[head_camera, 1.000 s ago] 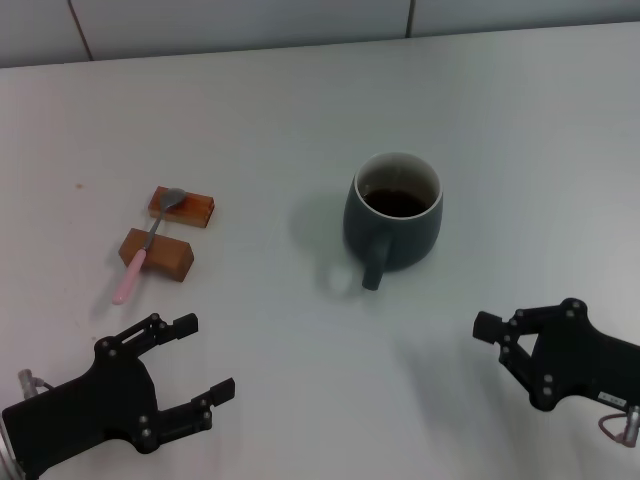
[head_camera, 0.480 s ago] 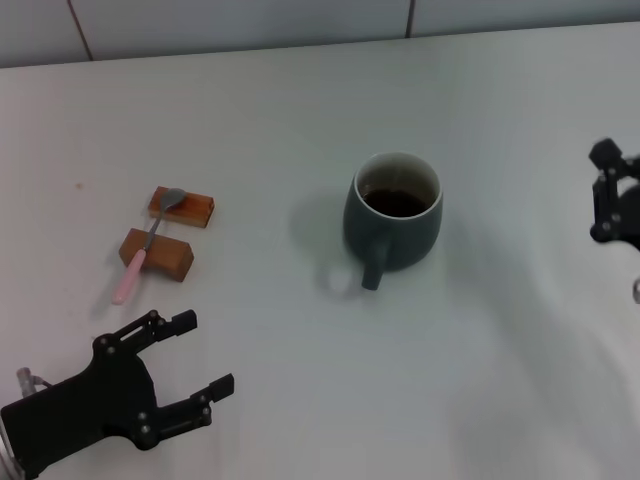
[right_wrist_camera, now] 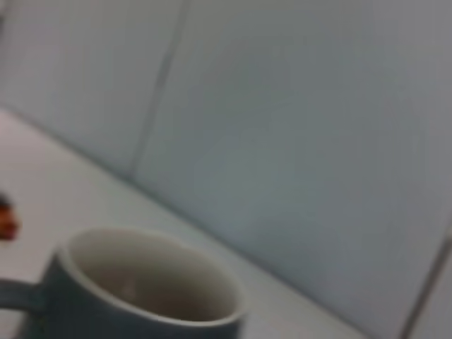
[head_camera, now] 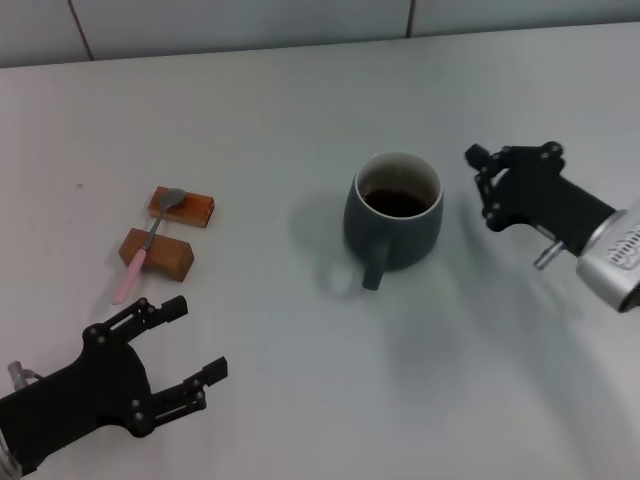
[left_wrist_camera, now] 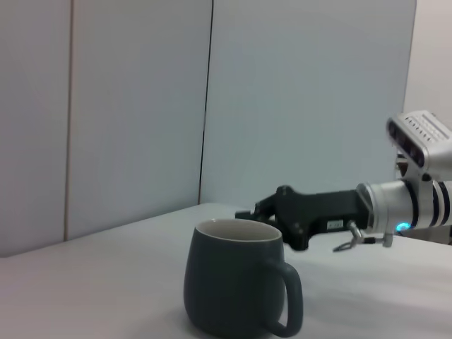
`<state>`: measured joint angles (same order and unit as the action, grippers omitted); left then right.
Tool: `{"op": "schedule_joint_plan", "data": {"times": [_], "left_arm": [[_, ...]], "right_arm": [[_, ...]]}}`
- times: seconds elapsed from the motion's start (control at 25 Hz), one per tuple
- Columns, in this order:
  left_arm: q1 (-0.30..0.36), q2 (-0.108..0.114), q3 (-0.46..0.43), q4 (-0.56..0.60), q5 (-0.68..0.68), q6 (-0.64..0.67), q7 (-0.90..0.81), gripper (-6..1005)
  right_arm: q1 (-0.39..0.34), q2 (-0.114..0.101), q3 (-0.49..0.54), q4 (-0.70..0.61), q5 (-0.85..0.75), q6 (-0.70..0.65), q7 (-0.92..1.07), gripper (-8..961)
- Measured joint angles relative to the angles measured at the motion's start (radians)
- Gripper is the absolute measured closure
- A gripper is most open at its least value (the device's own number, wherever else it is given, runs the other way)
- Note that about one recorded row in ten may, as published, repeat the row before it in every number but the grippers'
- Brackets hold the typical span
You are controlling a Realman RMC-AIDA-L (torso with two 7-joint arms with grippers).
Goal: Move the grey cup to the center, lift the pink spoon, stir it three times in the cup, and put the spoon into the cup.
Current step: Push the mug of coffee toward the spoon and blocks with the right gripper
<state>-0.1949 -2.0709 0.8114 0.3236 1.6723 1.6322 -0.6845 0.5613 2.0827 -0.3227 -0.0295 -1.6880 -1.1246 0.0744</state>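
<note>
R gripper [head_camera: 483, 188] is reaching in from the right w/ fingers closed, while L gripper [head_camera: 178, 342] is sitting near-left, fingers spread.

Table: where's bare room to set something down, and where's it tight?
Free: the table between the left gripper and the grey cup, and the far strip by the wall. Tight: the right gripper is close beside the cup; the pink spoon lies across two wooden blocks just beyond the left gripper.

Grey cup [head_camera: 393, 222] upright; pink spoon [head_camera: 146, 245] across blocks [head_camera: 157, 254].
</note>
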Motion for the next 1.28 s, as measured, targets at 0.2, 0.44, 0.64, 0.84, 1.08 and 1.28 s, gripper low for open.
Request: {"op": "schedule_joint_plan", "data": {"times": [0.2, 0.44, 0.64, 0.84, 1.08, 1.28], "left_arm": [[-0.004, 0.000, 0.000, 0.000, -0.014, 0.001, 0.000, 165], [-0.007, 0.000, 0.000, 0.000, -0.018, 0.005, 0.000, 165], [-0.008, 0.000, 0.000, 0.000, -0.020, 0.011, 0.000, 165], [-0.006, 0.000, 0.000, 0.000, -0.020, 0.016, 0.000, 165], [-0.001, 0.000, 0.000, 0.000, -0.021, 0.021, 0.000, 166], [0.002, 0.000, 0.000, 0.000, -0.022, 0.028, 0.000, 166]], "right_arm": [[0.037, 0.003, -0.051, 0.020, 0.000, 0.045, -0.002, 954], [0.068, 0.005, -0.068, 0.069, 0.001, 0.069, -0.031, 954], [0.095, 0.005, -0.070, 0.117, -0.007, 0.073, -0.050, 946], [0.122, 0.005, -0.070, 0.155, -0.040, 0.073, -0.051, 933], [0.136, 0.005, -0.069, 0.181, -0.052, 0.071, -0.051, 916], [0.081, 0.003, -0.003, 0.171, -0.046, 0.005, -0.044, 903]]}}
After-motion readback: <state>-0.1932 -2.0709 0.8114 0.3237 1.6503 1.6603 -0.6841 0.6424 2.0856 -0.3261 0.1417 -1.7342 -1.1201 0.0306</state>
